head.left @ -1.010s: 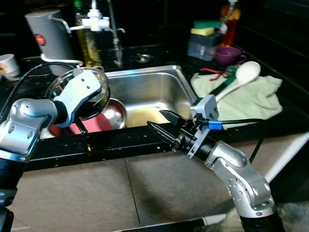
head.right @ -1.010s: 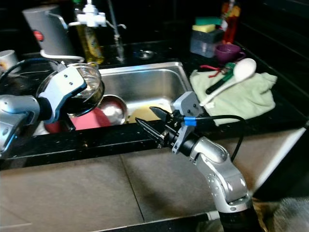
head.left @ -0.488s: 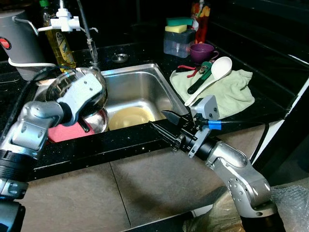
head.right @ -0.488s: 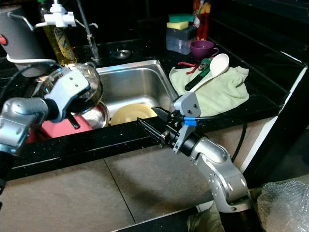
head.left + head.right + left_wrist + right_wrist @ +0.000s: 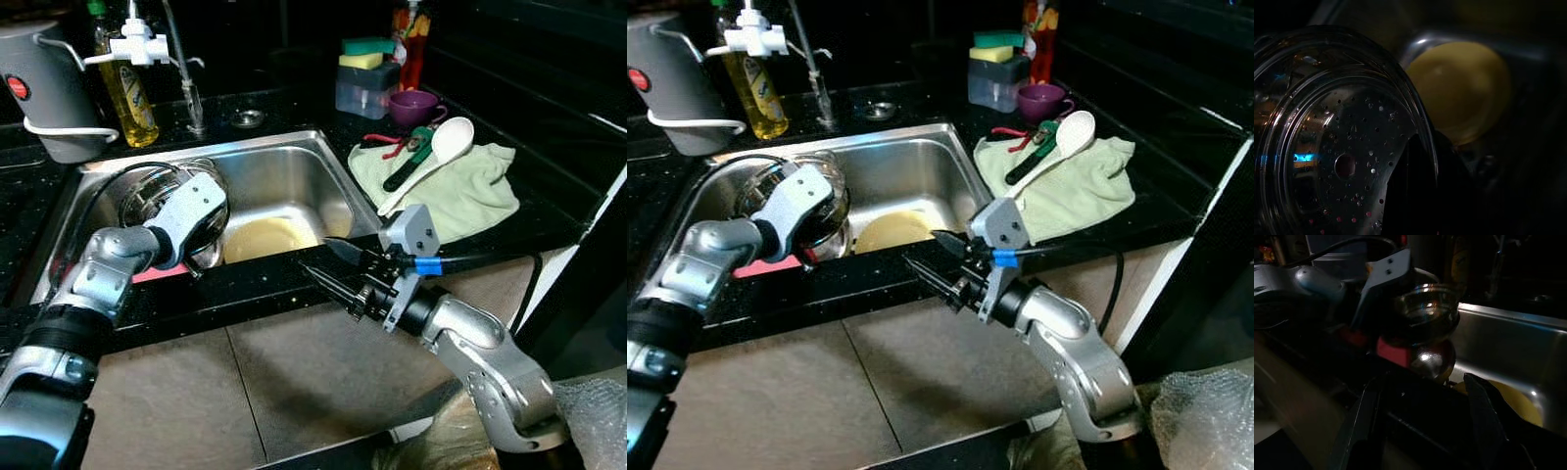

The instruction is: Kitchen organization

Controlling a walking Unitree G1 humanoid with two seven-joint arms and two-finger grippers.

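My left gripper [image 5: 192, 257] is shut on the rim of a shiny metal bowl [image 5: 152, 196], held tilted low over the left side of the steel sink [image 5: 294, 162]. In the left wrist view the wet metal bowl [image 5: 1327, 147] has one black finger [image 5: 1415, 196] across its rim. A yellow plate [image 5: 263, 236] lies on the sink floor, with a small metal bowl [image 5: 831, 245] and a pink pad [image 5: 157, 276] beside it. My right gripper [image 5: 315, 255] is open, hovering in front of the black counter edge [image 5: 255, 289], holding nothing.
A grey kettle [image 5: 47, 93], yellow soap bottle [image 5: 127, 83] and faucet [image 5: 186, 69] stand behind the sink. To the right lies a green towel [image 5: 460, 196] with a white spoon [image 5: 441, 157] and a green-handled tool [image 5: 407, 164]. A purple cup [image 5: 409, 103] and a sponge box [image 5: 364, 83] stand behind it.
The camera has shifted. My left gripper has lowered the metal bowl from above the sink's left rim down into the sink. The right gripper stays open by the counter edge.
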